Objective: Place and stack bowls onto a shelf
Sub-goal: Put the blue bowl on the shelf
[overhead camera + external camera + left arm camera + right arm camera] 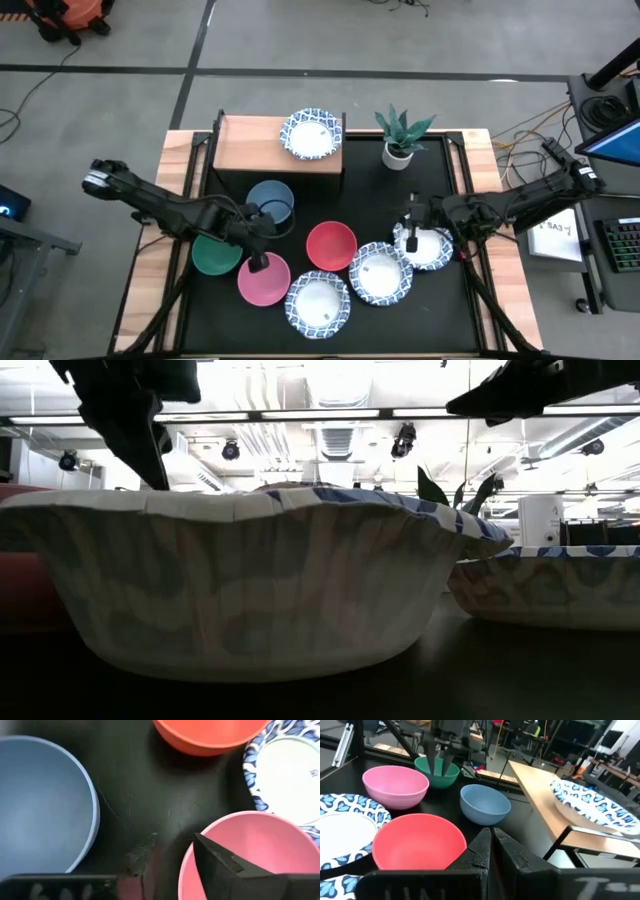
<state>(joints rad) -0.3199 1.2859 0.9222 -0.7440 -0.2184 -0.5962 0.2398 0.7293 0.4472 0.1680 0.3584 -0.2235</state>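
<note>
The shelf (262, 150) stands at the table's far left with one patterned bowl (312, 133) on its wooden top. On the black table sit the blue bowl (270, 202), green bowl (214, 255), pink bowl (264, 281), red bowl (331, 246) and three patterned bowls (318, 304), (380, 273), (430, 250). My left gripper (258, 262) is open at the pink bowl's rim (186, 865). My right gripper (490, 845) is shut and sits over the rightmost patterned bowl, with nothing between its fingers. My left gripper comes down from above at the pink bowl's rim on the side toward the blue bowl. One finger (220, 860) is over the inside and the other is outside. Whether either finger touches the rim I cannot tell. The bowl rests on the table.
A white plant pot (399, 153) with a green plant stands to the right of the shelf. The bowls crowd the table's middle and near part. The wooden shelf top is bare to the left of its bowl. In the low view a patterned bowl (260, 580) fills the foreground.
</note>
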